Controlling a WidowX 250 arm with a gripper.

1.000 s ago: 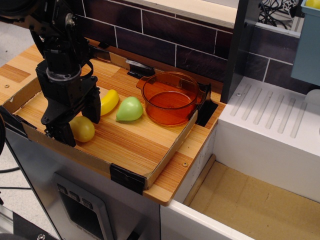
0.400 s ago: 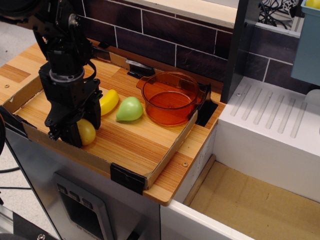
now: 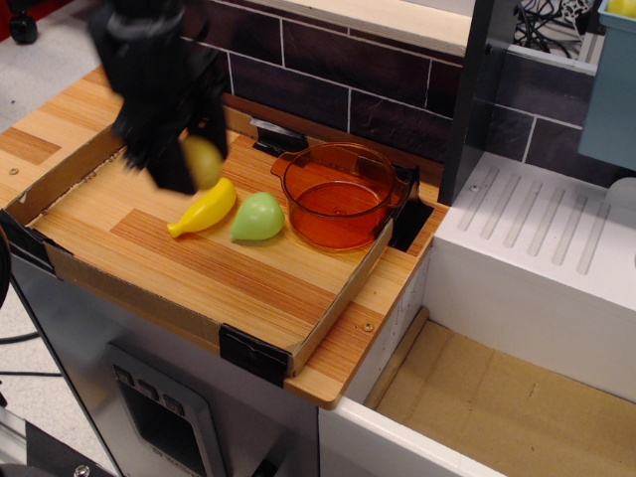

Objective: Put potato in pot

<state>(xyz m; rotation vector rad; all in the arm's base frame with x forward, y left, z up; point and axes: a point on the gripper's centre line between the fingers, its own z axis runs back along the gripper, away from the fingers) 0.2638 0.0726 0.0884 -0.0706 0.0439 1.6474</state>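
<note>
The gripper (image 3: 189,164) is blurred, so the outline of its fingers (image 3: 171,171) is not sharp and the gap between them cannot be read clearly. The upper part of the arm is cut off by the top edge of the picture. The potato (image 3: 204,161) shows only partly; its left side is hidden behind the dark fingers, and its edge is soft from the blur. The far rim of the pot (image 3: 338,194) hides a part of the dark slot behind it. The worktop (image 3: 248,283) is cut off at the left edge. At the top right corner a yellow thing (image 3: 624,7) is cut off, too little shows to tell what it is.
</note>
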